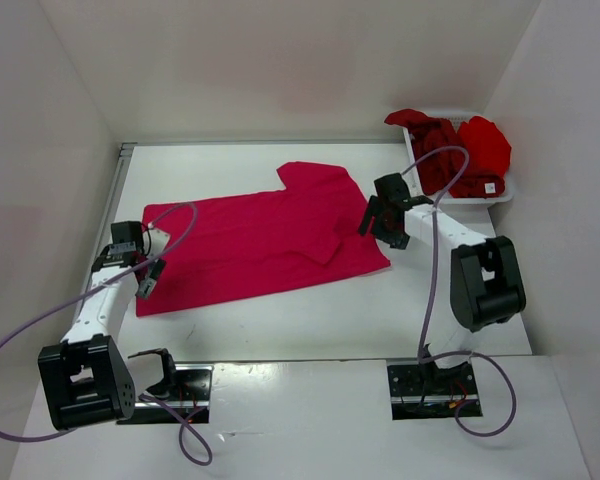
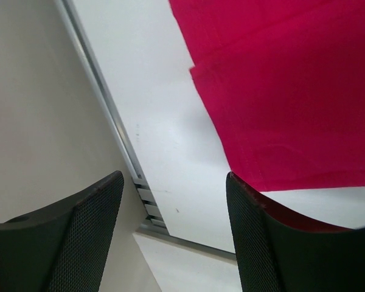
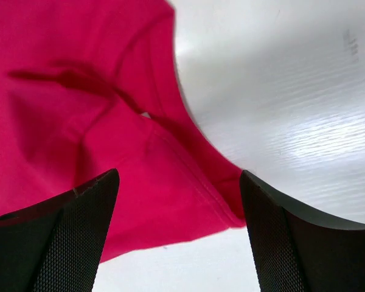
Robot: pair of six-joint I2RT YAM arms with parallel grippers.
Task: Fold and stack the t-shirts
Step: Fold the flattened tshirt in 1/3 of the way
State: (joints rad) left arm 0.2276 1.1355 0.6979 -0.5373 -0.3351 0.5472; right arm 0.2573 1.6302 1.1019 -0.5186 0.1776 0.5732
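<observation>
on table (image 1: 450, 320), crimson t-shirt (image 1: 260, 240) lies spread; left gripper (image 2: 173, 182), right gripper (image 3: 179, 179) both splayed, empty. risk: next pinch catches one layer, fold skews.

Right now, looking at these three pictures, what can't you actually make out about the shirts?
- Top view: the white plastic mesh basket hides the lower parts of the dark maroon cloth shirt and the bright red cloth shirt.
- Top view: the small white tag is too small to read.
- Wrist views: the spread pinkish-crimson cloth t-shirt is cut off by frame edges.
</observation>
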